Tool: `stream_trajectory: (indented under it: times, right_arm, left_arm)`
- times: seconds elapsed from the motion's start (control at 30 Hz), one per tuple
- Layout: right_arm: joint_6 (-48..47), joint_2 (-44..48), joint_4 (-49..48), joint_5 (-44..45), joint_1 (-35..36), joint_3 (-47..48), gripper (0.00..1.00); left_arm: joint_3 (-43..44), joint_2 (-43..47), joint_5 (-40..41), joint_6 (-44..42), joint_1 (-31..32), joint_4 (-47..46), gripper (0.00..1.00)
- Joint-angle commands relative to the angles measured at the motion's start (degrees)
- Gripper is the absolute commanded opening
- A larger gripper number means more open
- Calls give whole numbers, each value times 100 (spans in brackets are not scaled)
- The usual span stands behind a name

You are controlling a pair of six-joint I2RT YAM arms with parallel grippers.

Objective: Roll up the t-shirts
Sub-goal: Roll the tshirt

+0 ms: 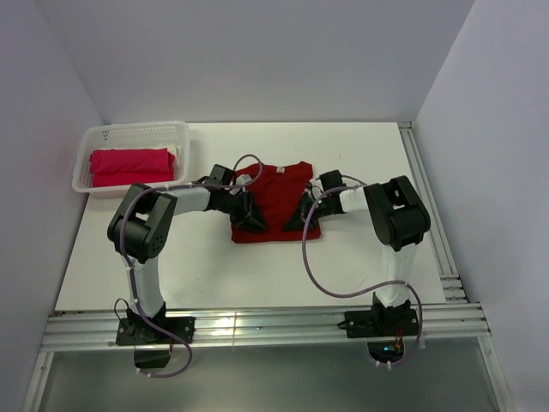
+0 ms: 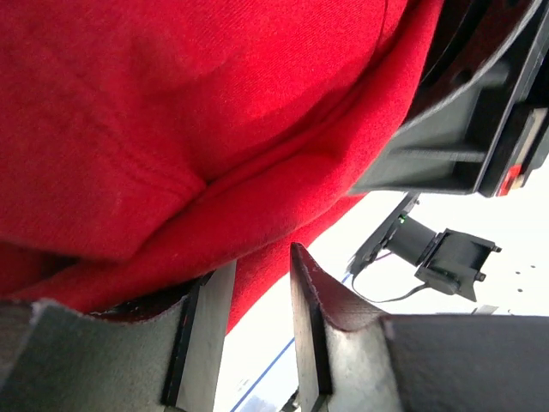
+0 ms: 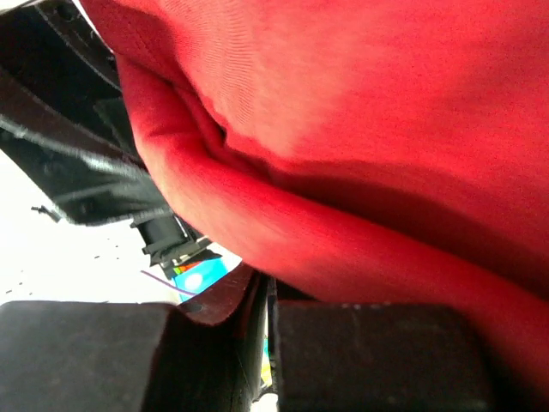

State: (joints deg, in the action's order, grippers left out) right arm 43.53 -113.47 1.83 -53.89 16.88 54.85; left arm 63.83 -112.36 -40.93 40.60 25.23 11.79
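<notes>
The dark crimson t-shirt [image 1: 276,190] lies on the white table [image 1: 360,257], its lower half between my two grippers. At the shirt's left edge my left gripper [image 1: 249,215] [image 2: 257,262] stands open, the raised cloth [image 2: 214,112] draped over the tip of its left finger [image 2: 206,326] and white table showing through the gap. My right gripper [image 1: 302,216] [image 3: 268,287] is at the right edge, shut, with a lifted fold of the same shirt [image 3: 360,146] over its right finger. The brighter pinkish-red t-shirt [image 1: 129,165] lies folded in the basket.
A white lattice basket [image 1: 137,127] stands at the table's back left corner. Purple cables [image 1: 313,275] loop from both arms over the table. A metal rail [image 1: 429,215] runs along the right edge, and white walls enclose the back and sides.
</notes>
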Motion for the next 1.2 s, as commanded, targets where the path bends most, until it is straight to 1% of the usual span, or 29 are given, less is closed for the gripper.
stream_trajectory:
  times: [0.0,0.07,0.17,0.27,0.33,0.37,0.4,0.43,0.47,0.5,0.6,0.63,0.67,0.7,0.73,0.77,0.9,0.93,0.97,1.0,1.03,1.07,1.1,1.17]
  right_arm:
    - [-309,-9,406,186,-510,-378,6]
    - [-450,192,468,168,-851,-510,6]
    - [-424,465,520,273,-1160,-677,7]
    - [-459,851,723,598,-1214,-712,7]
    - [-450,1115,819,721,-1223,-783,9]
    - [-468,1386,863,757,-1223,-792,10]
    - [-459,1528,916,792,-1223,-800,13]
    - [-442,1678,1021,862,-1223,-827,15]
    - [-416,1975,1056,923,-1223,-870,24]
    - [-415,2108,1109,967,-1214,-888,29]
    - [-459,2575,1504,1266,-1214,-932,43]
    - [-442,2645,1679,1293,-1214,-958,46]
    - [-433,2759,1750,1363,-1214,-1028,52]
    - [-424,2795,1777,1320,-1223,-1090,53]
    - [-407,2839,1769,1285,-1197,-1160,53]
    - [-389,2944,1786,1337,-1196,-1291,56]
    - [-258,3103,1699,1539,-1126,-1626,58]
    - [-214,3059,1498,1496,-1117,-1696,62]
    - [-152,3007,1401,1487,-1056,-1775,63]
    - [-82,2945,1330,1521,-1003,-1776,63]
    - [-64,2823,1260,1609,-925,-1759,63]
    - [-55,2778,1250,1697,-758,-1680,63]
    - [67,2743,1189,1767,-705,-1688,63]
    - [278,2638,777,1759,-651,-1775,63]
  left_arm:
    - [-205,-156,559,-622,-229,411,39]
    - [-205,-120,603,-693,-308,482,40]
    - [-152,-58,586,-720,-370,491,40]
    - [-38,38,455,-624,-361,447,41]
    - [59,178,419,-545,-353,482,43]
    - [181,249,401,-527,-352,508,44]
    - [243,397,393,-509,-344,613,45]
    - [296,486,384,-492,-344,675,49]
    - [409,669,384,-483,-344,832,52]
    - [463,767,375,-483,-344,894,57]
    - [604,1118,296,-492,-352,1175,66]
    - [656,1163,296,-518,-352,1490,67]
    - [735,1215,261,-553,-361,1614,67]
    - [727,1373,278,-553,-379,1711,68]
    - [701,1479,304,-562,-396,1765,69]
    - [631,1680,339,-588,-414,1904,70]
    - [280,2067,594,-729,-650,2195,71]
    - [26,2147,725,-755,-704,2213,73]
    - [-115,2235,753,-738,-765,2222,78]
    - [-265,2401,796,-712,-922,2196,96]
    - [-397,2481,823,-676,-1019,2152,100]
    - [-668,2621,745,-650,-1107,2091,100]
    - [-757,2674,718,-650,-1282,1969,99]
    - [-969,2736,648,-676,-1407,1871,100]
